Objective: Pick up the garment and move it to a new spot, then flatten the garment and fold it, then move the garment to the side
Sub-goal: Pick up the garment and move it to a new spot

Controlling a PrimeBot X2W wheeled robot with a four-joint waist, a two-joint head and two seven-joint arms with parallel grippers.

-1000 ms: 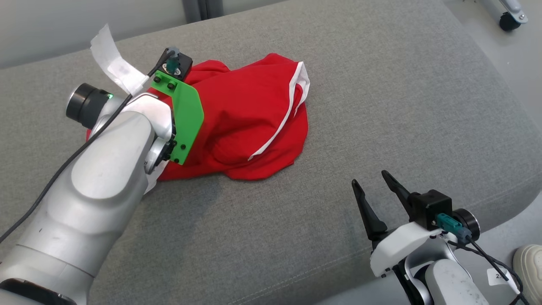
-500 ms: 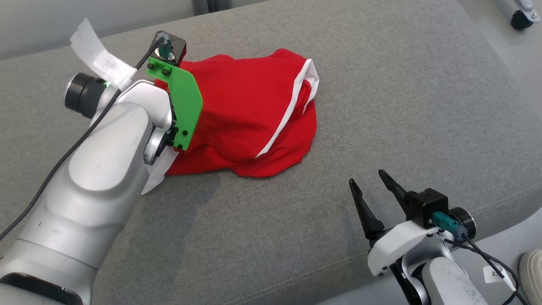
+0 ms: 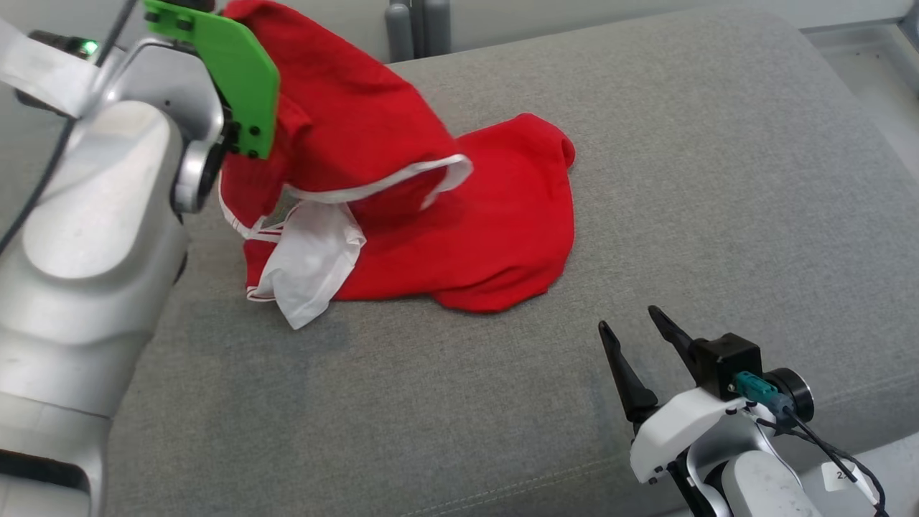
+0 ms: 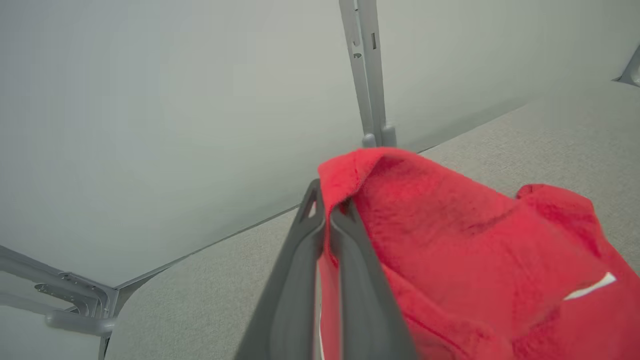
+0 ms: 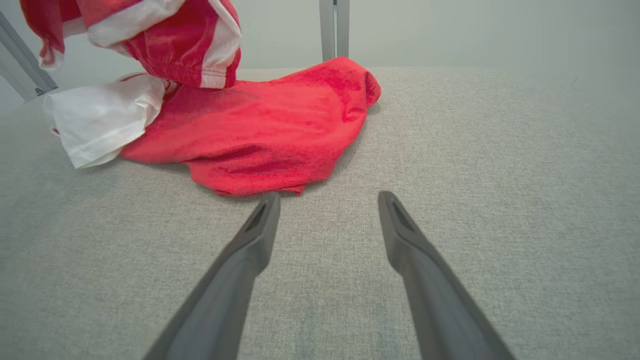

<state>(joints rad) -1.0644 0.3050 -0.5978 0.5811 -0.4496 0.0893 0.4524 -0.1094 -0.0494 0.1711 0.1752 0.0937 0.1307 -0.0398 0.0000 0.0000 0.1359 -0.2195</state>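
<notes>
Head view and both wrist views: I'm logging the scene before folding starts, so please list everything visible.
garments: two, red with white trim and lining, one raised at the left, the other lying on the padded surface
padded surface: one, grey, under everything
posts: two, grey, upright behind the far edge
wall: one, pale, behind
left gripper: one, dark grey, jaws shut on the raised garment's edge
right gripper: one, dark, lower right, jaws open, empty

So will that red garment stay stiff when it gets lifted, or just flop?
Probably floppy: pinched in the left tool, the red garment drapes down, its lower part hanging over a second red garment on the grey cushion. Likely light, since one small pinch holds it up.
</notes>
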